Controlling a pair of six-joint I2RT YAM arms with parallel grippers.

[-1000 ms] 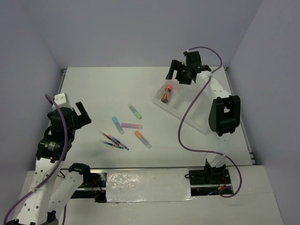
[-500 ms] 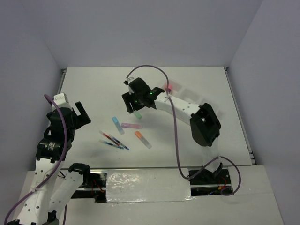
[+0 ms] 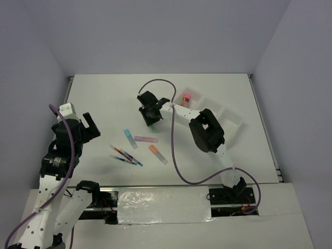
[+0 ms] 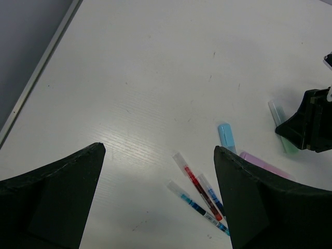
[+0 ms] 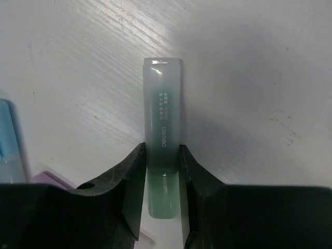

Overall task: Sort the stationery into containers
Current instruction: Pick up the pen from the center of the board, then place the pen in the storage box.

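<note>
The green marker (image 5: 162,129) lies on the table, and my right gripper (image 5: 162,150) has both jaws pressed against its sides; from above, that gripper (image 3: 151,115) covers nearly all of the marker. My left gripper (image 3: 92,127) hangs open at the left with nothing in it, and its wrist view (image 4: 158,150) looks down on the thin pens (image 4: 199,189). The blue marker (image 3: 129,138), purple marker (image 3: 146,139), orange marker (image 3: 157,153) and pens (image 3: 126,155) lie loose mid-table. The pink-capped orange piece (image 3: 185,98) sits in the white tray (image 3: 234,118).
My right arm stretches across the tray's near compartments and hides much of it. A raised metal rail (image 3: 68,93) runs along the table's left edge. The blue marker (image 5: 8,140) and purple marker (image 5: 49,179) lie just on the near side of the right gripper, the blue one further left.
My right arm swung from over the tray to the left, came down on the green marker, and its jaws narrowed onto it. The left arm has not moved.
</note>
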